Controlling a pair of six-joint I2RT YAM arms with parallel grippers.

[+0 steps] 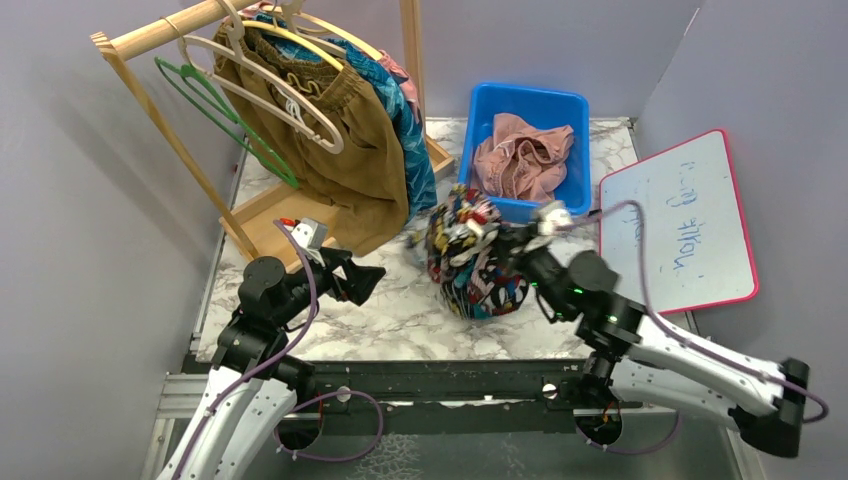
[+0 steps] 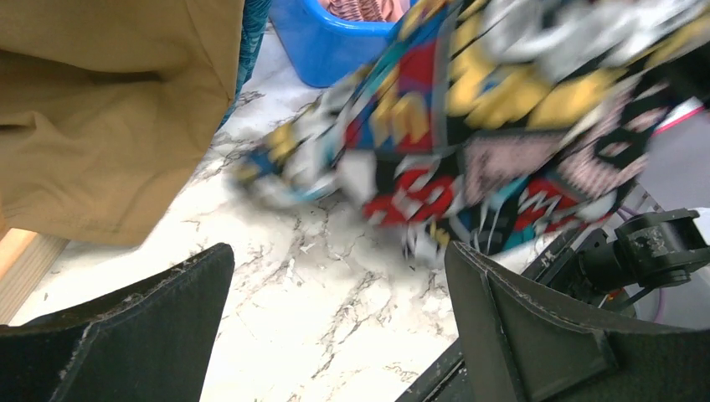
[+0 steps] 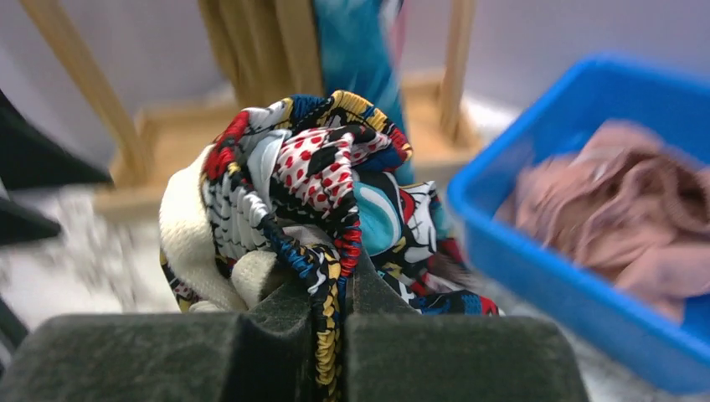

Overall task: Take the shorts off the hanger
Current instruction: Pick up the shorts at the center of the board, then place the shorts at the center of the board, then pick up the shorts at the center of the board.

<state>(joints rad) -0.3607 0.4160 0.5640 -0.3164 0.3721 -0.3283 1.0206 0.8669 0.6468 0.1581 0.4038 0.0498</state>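
My right gripper is shut on the waistband of the multicolour comic-print shorts, which hang in a bunch above the marble table; the band is pinched between the pads in the right wrist view. The same shorts show blurred in the left wrist view. My left gripper is open and empty, high over the table left of them. Olive-brown shorts and teal patterned shorts hang on hangers on the wooden rack. Dusty pink shorts lie in the blue bin.
Empty cream hanger and green hanger hang on the rack's rail. The rack's wooden base sits at the table's left rear. A pink-framed whiteboard leans at the right. Grey walls enclose the table.
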